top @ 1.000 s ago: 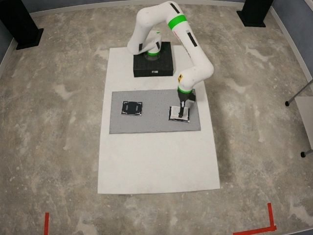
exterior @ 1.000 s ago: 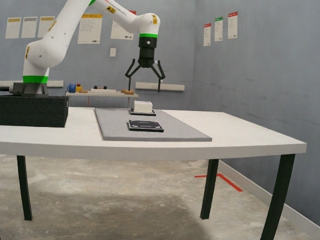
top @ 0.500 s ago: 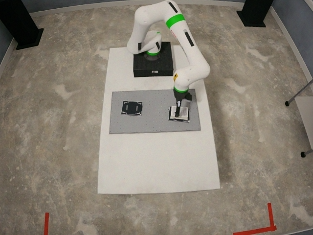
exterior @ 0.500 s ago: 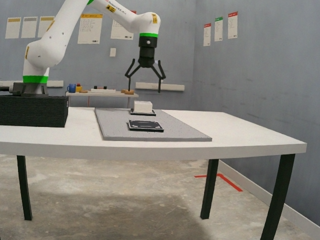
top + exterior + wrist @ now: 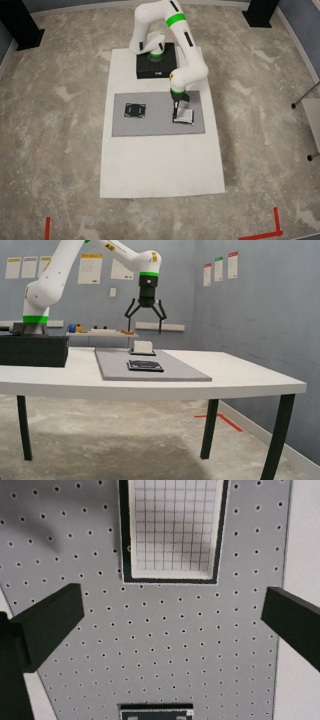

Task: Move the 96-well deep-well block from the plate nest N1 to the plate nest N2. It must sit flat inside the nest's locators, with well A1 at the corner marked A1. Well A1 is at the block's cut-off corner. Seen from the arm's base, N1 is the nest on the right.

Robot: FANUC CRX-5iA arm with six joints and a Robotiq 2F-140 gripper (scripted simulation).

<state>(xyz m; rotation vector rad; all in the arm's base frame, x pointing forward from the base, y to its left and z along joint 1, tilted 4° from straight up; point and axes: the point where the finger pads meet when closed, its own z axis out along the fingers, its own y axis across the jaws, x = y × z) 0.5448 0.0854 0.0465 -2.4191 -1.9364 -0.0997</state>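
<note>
The white 96-well deep-well block (image 5: 184, 115) (image 5: 142, 346) (image 5: 175, 525) sits flat in the black nest N2 (image 5: 183, 122) (image 5: 142, 353) (image 5: 125, 555), at the right of the grey perforated plate (image 5: 155, 121) (image 5: 116, 364) (image 5: 175, 655) in the top view. The other nest, N1 (image 5: 129, 110) (image 5: 145, 365) (image 5: 156, 712), is empty. My gripper (image 5: 180, 103) (image 5: 144, 330) (image 5: 172, 601) is open and empty. It hangs well above the plate, over the block's near end, apart from the block. In the wrist view the block lies at the top edge, ahead of the fingers.
The arm's black base block (image 5: 156, 64) (image 5: 33, 351) stands at the back of the white table (image 5: 160, 167) (image 5: 232, 369). A side bench (image 5: 100, 333) with small items stands by the far wall. Black pillars (image 5: 18, 23) stand in the room's corners.
</note>
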